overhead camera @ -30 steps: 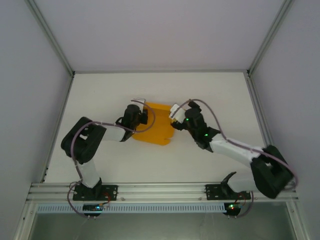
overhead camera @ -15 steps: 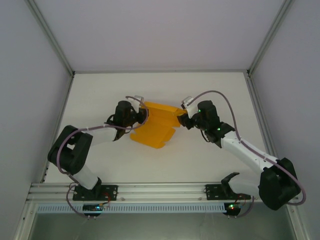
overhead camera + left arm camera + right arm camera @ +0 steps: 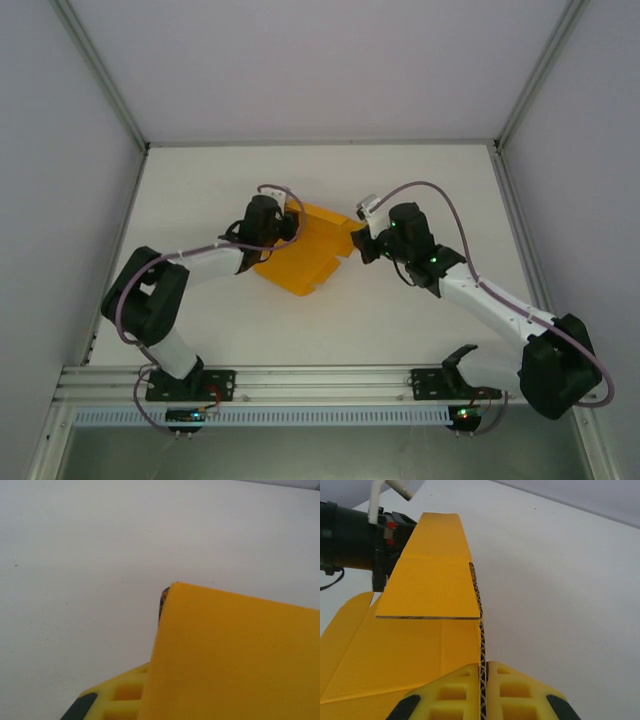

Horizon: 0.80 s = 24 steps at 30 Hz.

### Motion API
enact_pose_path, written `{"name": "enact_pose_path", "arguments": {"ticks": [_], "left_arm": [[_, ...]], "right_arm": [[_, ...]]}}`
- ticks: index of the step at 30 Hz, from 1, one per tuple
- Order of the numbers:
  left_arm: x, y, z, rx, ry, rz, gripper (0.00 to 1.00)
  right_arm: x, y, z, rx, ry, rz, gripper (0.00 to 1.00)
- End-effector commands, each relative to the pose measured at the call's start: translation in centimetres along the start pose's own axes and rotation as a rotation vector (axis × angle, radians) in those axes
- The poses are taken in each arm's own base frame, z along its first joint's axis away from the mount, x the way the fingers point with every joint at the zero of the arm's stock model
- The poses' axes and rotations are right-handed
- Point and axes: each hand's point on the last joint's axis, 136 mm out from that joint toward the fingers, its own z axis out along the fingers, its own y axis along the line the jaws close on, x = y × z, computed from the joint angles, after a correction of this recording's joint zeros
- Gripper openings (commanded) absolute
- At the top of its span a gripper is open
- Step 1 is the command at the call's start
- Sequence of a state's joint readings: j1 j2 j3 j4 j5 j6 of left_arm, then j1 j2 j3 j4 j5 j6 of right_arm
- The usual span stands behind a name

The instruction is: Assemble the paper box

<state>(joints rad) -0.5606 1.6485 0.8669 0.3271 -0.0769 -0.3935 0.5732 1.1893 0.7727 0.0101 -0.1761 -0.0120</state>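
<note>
Right gripper [image 3: 482, 682] is clamped shut on the corrugated edge of the paper box [image 3: 427, 587]. Left gripper [image 3: 290, 225] is closed on the opposite edge. The orange-yellow sheet is held between them over mid table [image 3: 420, 180], partly folded, one panel raised. A folding step is judged in hand; next, the panel must be creased inward without tearing. Both arms are reached forward, wrists turned inward.
</note>
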Motion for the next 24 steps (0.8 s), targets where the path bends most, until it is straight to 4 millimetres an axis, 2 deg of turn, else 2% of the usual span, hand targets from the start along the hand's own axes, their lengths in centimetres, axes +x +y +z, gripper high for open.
{"name": "enact_pose_path", "arguments": {"ticks": [1, 3, 8, 12, 14, 16, 24], "left_arm": [[-0.1, 8.7, -0.8, -0.460, -0.030, -0.046, 0.01], [0.2, 9.9, -1.1, -0.538, -0.013, -0.044, 0.00], [0.5, 11.0, -1.6, -0.633, 0.016, -0.034, 0.00], [0.7, 11.3, -1.9, -0.685, 0.036, 0.009, 0.03], [0.9, 10.6, -1.5, -0.624, 0.045, 0.006, 0.07], [1.4, 9.0, -0.6, -0.502, 0.048, 0.019, 0.09], [3.8, 6.5, 0.2, -0.283, 0.081, 0.072, 0.22]], "right_arm": [[-0.6, -0.3, -0.9, 0.055, 0.018, 0.040, 0.00], [-0.5, -0.4, -0.9, 0.059, 0.029, 0.043, 0.00], [0.4, -0.2, -0.6, 0.047, 0.057, 0.051, 0.00], [0.3, -0.3, -0.5, 0.050, 0.056, 0.055, 0.00], [0.5, -0.2, -0.4, 0.042, 0.062, 0.060, 0.00], [0.9, -0.5, -0.1, 0.041, 0.071, 0.080, 0.00], [5.4, -2.0, 1.9, -0.003, 0.121, 0.101, 0.00]]}}
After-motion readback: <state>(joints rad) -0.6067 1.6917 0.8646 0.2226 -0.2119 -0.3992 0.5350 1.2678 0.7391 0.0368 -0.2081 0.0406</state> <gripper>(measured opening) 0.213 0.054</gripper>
